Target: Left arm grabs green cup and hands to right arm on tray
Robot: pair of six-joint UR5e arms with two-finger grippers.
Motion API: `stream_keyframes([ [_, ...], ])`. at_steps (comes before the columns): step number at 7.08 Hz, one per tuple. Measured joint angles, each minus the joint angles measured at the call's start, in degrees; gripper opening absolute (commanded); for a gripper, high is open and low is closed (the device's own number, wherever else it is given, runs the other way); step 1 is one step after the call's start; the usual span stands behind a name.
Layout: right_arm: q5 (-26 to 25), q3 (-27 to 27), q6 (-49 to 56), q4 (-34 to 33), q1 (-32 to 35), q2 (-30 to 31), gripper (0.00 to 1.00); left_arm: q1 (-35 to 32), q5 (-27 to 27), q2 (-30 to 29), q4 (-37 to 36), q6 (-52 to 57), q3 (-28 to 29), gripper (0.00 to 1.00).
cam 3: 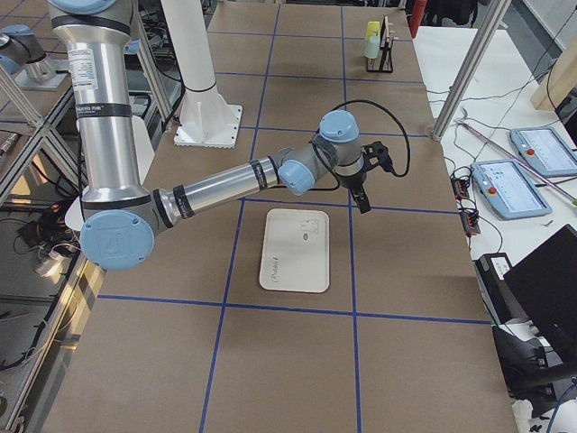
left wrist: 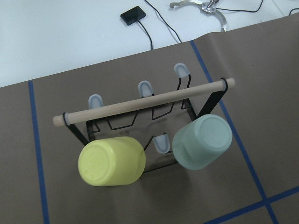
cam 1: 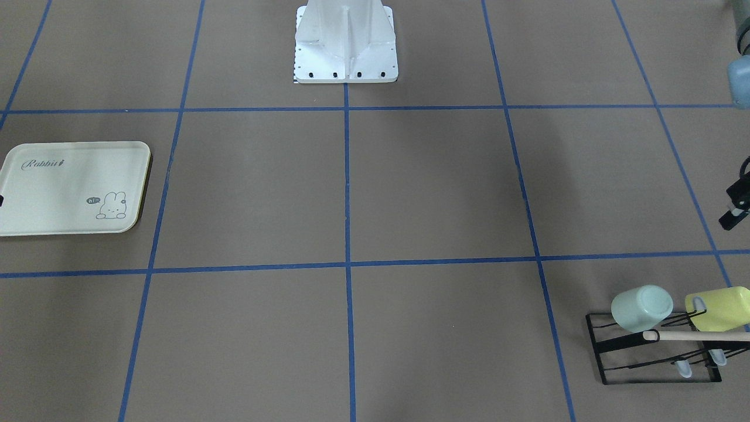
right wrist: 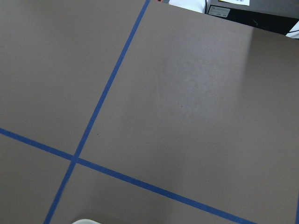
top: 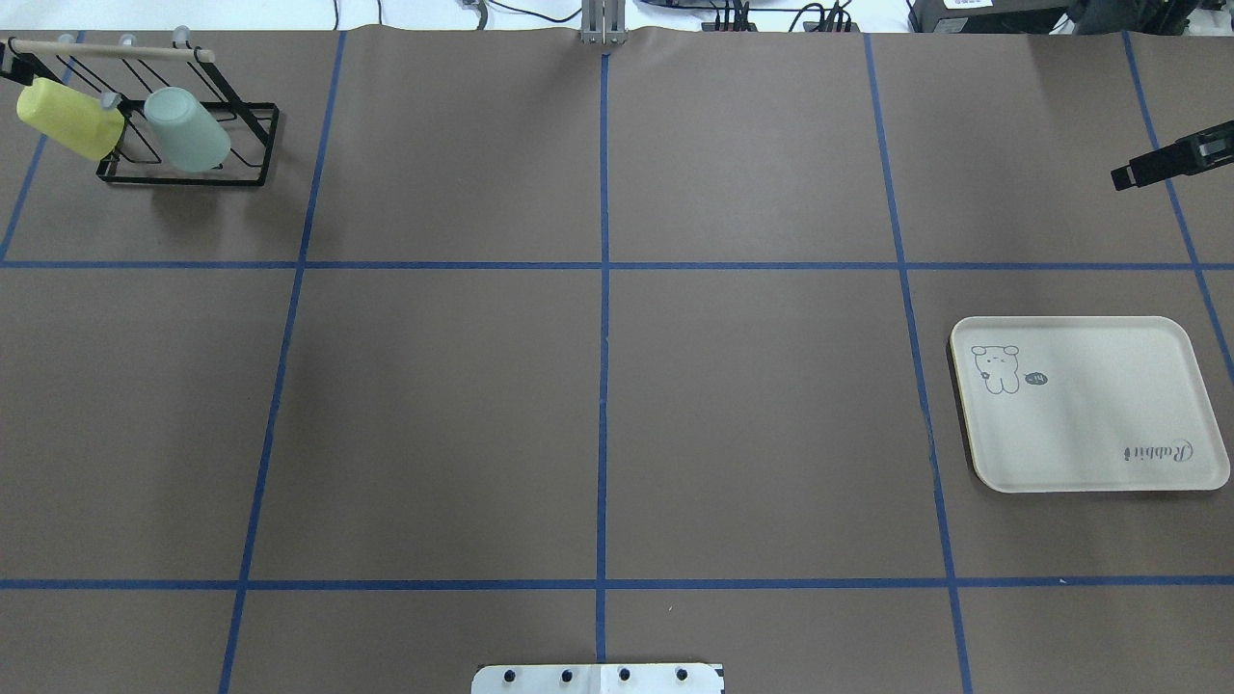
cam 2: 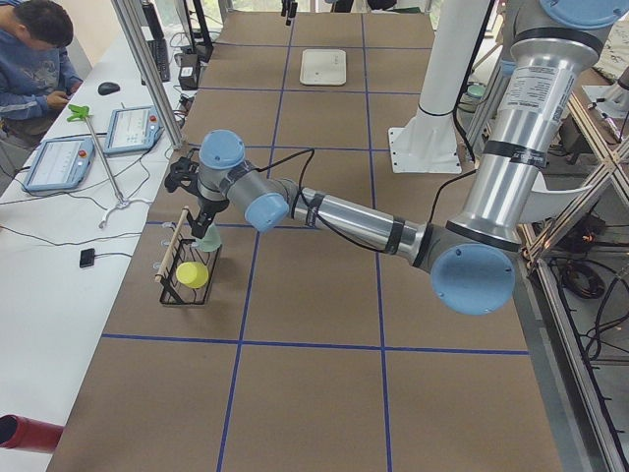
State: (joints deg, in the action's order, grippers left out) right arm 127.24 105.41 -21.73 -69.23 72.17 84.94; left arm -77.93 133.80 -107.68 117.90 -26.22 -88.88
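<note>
The green cup (cam 1: 641, 308) hangs upside down and tilted on a black wire rack (cam 1: 597, 351), at the table's far corner on my left side. It also shows in the overhead view (top: 188, 130) and the left wrist view (left wrist: 202, 142). My left gripper (cam 1: 732, 214) hovers above the rack without touching the cup; it is open. The tray (top: 1109, 414) lies flat and bare on my right side. My right gripper (top: 1123, 177) hangs beyond the tray's far side; I cannot tell its state.
A yellow-green cup (left wrist: 111, 160) hangs on the same rack beside the green cup, under a wooden dowel (left wrist: 145, 102). The white robot base (cam 1: 345, 47) stands at the table's middle near edge. An operator (cam 2: 34, 49) sits at a side table with tablets.
</note>
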Motion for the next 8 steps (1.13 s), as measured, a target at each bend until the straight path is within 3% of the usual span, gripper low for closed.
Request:
stream_keyframes([
  [4, -0.05, 0.09, -0.53, 0.15, -0.45, -0.21, 1.00, 6.15, -6.38, -8.58, -0.17, -5.60, 10.46, 1.00],
  [8, 0.00, 0.07, -0.58, 0.15, -0.45, -0.22, 1.00, 12.12, -16.92, -11.34, -0.22, -6.92, 15.44, 1.00],
])
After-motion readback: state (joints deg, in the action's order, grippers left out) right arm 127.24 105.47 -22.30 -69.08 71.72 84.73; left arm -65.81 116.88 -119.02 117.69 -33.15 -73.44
